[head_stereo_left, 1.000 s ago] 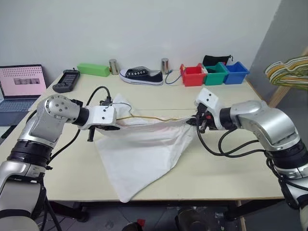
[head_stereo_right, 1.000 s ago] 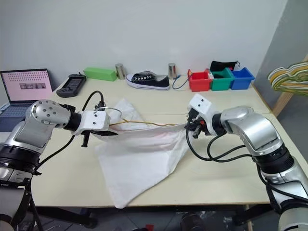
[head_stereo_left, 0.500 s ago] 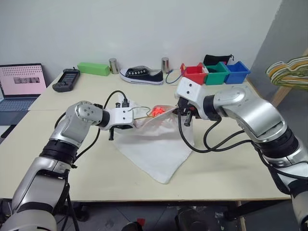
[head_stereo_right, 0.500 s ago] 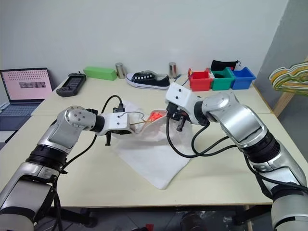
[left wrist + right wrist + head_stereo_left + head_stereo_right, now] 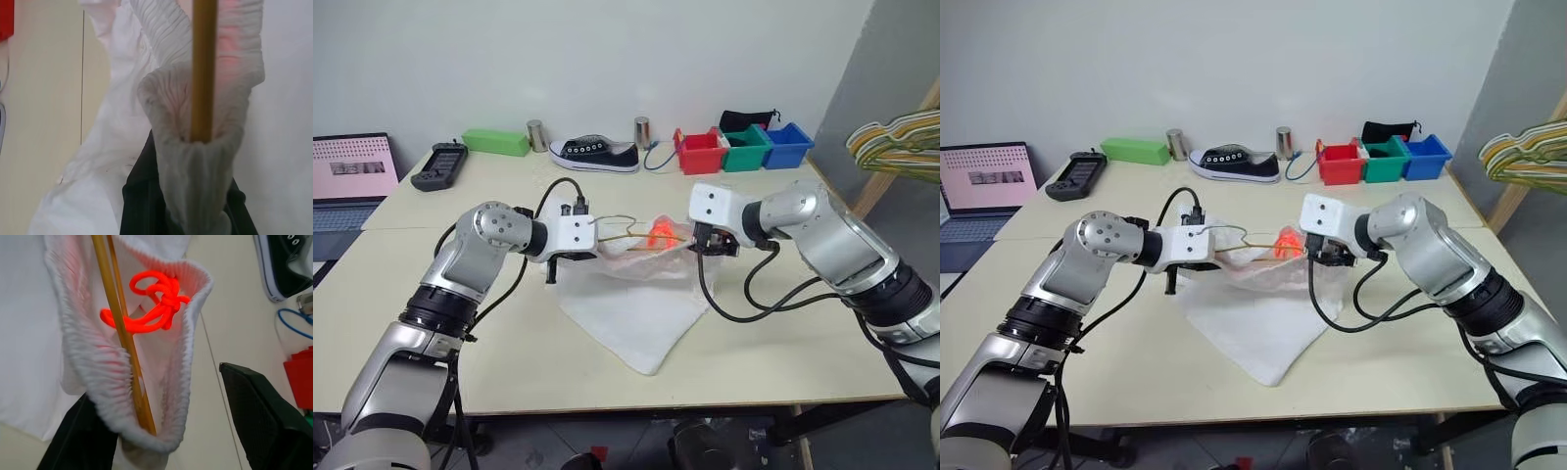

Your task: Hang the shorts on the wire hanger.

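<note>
The white shorts (image 5: 631, 308) hang from their gathered waistband between my two grippers, and the lower corner rests on the table (image 5: 783, 362). The thin tan wire hanger (image 5: 117, 308) runs inside the waistband, next to a bright orange drawstring knot (image 5: 151, 303). My left gripper (image 5: 595, 249) is shut on the bunched waistband (image 5: 195, 161), and the wire (image 5: 203, 73) rises out of that bunch. My right gripper (image 5: 712, 247) is at the other end, open. Its two black fingers (image 5: 264, 416) stand wide apart, with the waistband loop and wire between them, lying against one finger.
At the back of the table are a black sneaker (image 5: 597, 154), red (image 5: 697, 152), green (image 5: 744, 149) and blue bins (image 5: 788, 145), a green box (image 5: 497, 142), a black handset (image 5: 435, 164) and a laptop (image 5: 352, 166). Multicoloured hangers (image 5: 896, 147) hang at the right edge.
My right gripper has opened and let go of the waistband. The two grippers came closer together, so the stretched shorts now hang bunched. The camera view has also shifted.
</note>
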Tool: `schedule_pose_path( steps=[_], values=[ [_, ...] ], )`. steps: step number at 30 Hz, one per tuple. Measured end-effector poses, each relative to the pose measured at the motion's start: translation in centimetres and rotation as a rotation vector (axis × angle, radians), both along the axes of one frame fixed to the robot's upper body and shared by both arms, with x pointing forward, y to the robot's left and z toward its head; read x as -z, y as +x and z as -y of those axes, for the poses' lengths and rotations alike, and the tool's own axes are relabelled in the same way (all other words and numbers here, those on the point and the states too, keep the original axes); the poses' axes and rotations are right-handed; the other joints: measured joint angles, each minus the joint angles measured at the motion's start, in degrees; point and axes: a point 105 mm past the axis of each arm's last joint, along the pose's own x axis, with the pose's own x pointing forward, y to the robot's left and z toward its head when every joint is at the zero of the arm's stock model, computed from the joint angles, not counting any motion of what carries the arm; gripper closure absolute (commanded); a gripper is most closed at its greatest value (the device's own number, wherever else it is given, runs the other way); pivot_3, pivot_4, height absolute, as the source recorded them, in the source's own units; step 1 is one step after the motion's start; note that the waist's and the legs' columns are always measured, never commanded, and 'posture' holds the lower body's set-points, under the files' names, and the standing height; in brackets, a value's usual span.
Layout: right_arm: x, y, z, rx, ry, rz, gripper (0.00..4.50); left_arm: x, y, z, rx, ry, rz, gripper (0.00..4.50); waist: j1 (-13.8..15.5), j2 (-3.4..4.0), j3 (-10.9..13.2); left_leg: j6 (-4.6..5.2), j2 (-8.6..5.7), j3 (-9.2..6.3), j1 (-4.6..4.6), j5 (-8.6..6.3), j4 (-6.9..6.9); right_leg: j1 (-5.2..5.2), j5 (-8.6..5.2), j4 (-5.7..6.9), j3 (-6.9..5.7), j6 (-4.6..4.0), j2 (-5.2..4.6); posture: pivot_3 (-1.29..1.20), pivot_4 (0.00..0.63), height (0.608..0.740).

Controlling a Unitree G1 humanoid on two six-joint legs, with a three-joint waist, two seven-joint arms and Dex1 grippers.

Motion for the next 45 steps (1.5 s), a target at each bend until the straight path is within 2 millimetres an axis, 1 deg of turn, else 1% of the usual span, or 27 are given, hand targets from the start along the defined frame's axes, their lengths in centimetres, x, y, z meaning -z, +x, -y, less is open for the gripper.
schedule_pose_path(
  steps=[2,4,9,11,12,13,15,16,17,18,22,23,25,28,35,37,38,41,45],
  values=[
    [1.2,0.0,0.6,0.001,-0.028,-0.031,0.02,-0.3,0.0,0.2,0.010,0.002,0.009,4.50,0.01,0.00,0.00,0.00,0.00,0.00,0.00,0.00,0.00,0.12,0.00,0.01,0.00,0.00,0.00,-0.29,0.019,0.740],
    [2.3,-0.1,1.0,-0.001,-0.047,-0.074,0.02,-0.7,-0.1,0.4,0.024,0.006,0.016,4.50,-0.10,0.00,0.00,0.00,0.00,0.00,0.01,0.00,0.01,0.14,0.00,0.01,0.00,0.00,0.01,-0.28,0.019,0.740],
    [3.0,0.3,1.1,-0.003,-0.069,-0.087,0.02,-0.9,-0.1,0.5,0.028,0.012,0.018,4.50,-0.16,0.00,0.00,-0.01,0.00,-0.04,0.07,0.01,0.01,0.21,-0.01,0.01,-0.04,0.01,0.03,-0.28,0.017,0.740],
    [3.1,0.6,1.2,0.000,-0.077,-0.080,0.38,-0.9,-0.1,0.4,0.028,0.015,0.017,4.50,-0.08,0.00,0.00,-0.01,0.01,-0.05,0.07,0.01,0.02,0.23,-0.01,0.01,-0.05,0.01,0.02,-0.28,0.017,0.740],
    [3.2,0.7,1.1,-0.001,-0.078,-0.078,0.44,-0.9,-0.1,0.3,0.027,0.017,0.018,4.50,-0.08,0.00,0.00,-0.01,0.00,-0.05,0.07,0.01,0.03,0.24,0.00,0.00,-0.05,0.01,0.02,-0.28,0.015,0.740],
    [3.3,0.8,1.0,-0.003,-0.079,-0.076,0.65,-0.9,-0.1,0.3,0.026,0.019,0.018,4.50,-0.07,0.00,0.00,-0.01,-0.01,-0.05,0.07,0.01,0.03,0.24,0.00,0.01,-0.04,0.01,0.01,-0.28,0.015,0.740],
    [3.2,0.9,0.9,-0.013,-0.088,-0.057,1.24,-0.9,-0.1,0.2,0.025,0.020,0.018,4.50,-0.02,0.00,0.00,-0.01,-0.01,-0.06,0.07,0.01,0.03,0.24,0.00,0.00,-0.05,0.01,0.01,-0.28,0.011,0.740],
    [3.1,0.9,0.9,-0.014,-0.090,-0.051,1.43,-0.9,-0.1,0.2,0.025,0.020,0.018,4.50,-0.01,0.00,0.00,-0.01,-0.01,-0.06,0.07,0.01,0.03,0.25,0.00,0.00,-0.05,0.01,0.01,-0.28,0.011,0.740],
    [3.1,0.9,0.9,-0.019,-0.092,-0.044,1.72,-0.9,-0.2,0.2,0.026,0.020,0.019,4.50,0.00,0.00,0.00,-0.01,-0.01,-0.06,0.07,0.01,0.03,0.25,0.00,0.00,-0.05,0.01,0.01,-0.28,0.011,0.740],
    [3.1,0.9,0.8,-0.025,-0.091,-0.039,1.83,-0.9,-0.2,0.2,0.026,0.020,0.019,4.50,0.00,0.00,0.00,-0.01,-0.01,-0.06,0.07,0.01,0.03,0.25,0.00,0.00,-0.06,0.01,0.01,-0.28,0.010,0.740],
    [3.4,1.0,0.9,-0.033,-0.097,-0.028,2.91,-0.9,-0.1,0.2,0.027,0.024,0.024,4.50,-0.02,0.00,-0.01,-0.02,-0.01,-0.06,0.07,0.02,0.03,0.25,0.00,0.01,-0.06,0.01,0.01,-0.27,0.008,0.740],
    [3.4,1.0,0.9,-0.034,-0.100,-0.025,3.27,-0.9,-0.1,0.3,0.029,0.026,0.025,4.50,-0.02,0.00,-0.01,-0.03,-0.01,-0.07,0.07,0.02,0.03,0.25,0.00,0.01,-0.06,0.01,0.01,-0.27,0.008,0.740],
    [3.5,1.0,0.9,-0.033,-0.099,-0.025,3.67,-0.9,-0.1,0.3,0.032,0.030,0.029,4.50,-0.02,0.00,-0.01,-0.04,-0.01,-0.07,0.07,0.03,0.03,0.25,0.00,0.01,-0.06,0.01,0.01,-0.27,0.010,0.740],
    [3.5,1.0,0.9,-0.034,-0.089,-0.024,4.43,-0.9,-0.1,0.3,0.035,0.032,0.033,4.50,-0.01,0.00,-0.01,-0.05,-0.01,-0.07,0.07,0.04,0.04,0.26,0.00,0.01,-0.07,0.01,0.01,-0.27,0.012,0.740],
    [3.7,0.9,1.0,-0.035,-0.077,-0.027,4.48,-1.1,-0.1,0.4,0.047,0.041,0.050,4.50,-0.01,0.00,-0.01,-0.05,-0.01,-0.08,0.07,0.04,0.04,0.27,0.00,0.01,-0.08,0.01,0.01,-0.27,0.010,0.740],
    [3.7,0.9,1.1,-0.036,-0.076,-0.023,4.50,-1.3,0.0,0.4,0.049,0.043,0.057,3.87,-0.02,0.00,-0.01,-0.05,-0.01,-0.08,0.07,0.04,0.04,0.27,0.00,0.01,-0.08,0.01,0.02,-0.27,0.010,0.740],
    [3.7,0.9,1.1,-0.035,-0.077,-0.022,4.50,-1.4,0.0,0.5,0.053,0.039,0.066,3.79,-0.01,0.00,-0.01,-0.05,-0.01,-0.09,0.07,0.04,0.04,0.28,0.00,0.01,-0.09,0.01,0.01,-0.27,0.011,0.740],
    [4.0,0.9,1.1,-0.031,-0.078,-0.028,4.50,-2.2,0.2,1.4,0.087,0.012,0.102,3.18,0.10,-0.01,-0.02,-0.06,-0.02,-0.09,0.07,0.05,0.05,0.29,0.00,0.01,-0.10,0.01,0.01,-0.26,0.010,0.740],
    [4.5,0.5,1.5,0.022,-0.029,-0.073,4.50,-3.0,0.0,1.4,0.097,-0.035,0.087,2.47,0.02,-0.01,-0.02,-0.06,-0.01,-0.11,0.08,0.05,0.05,0.29,0.00,0.02,-0.12,0.01,0.03,-0.26,0.011,0.740]
  ],
)
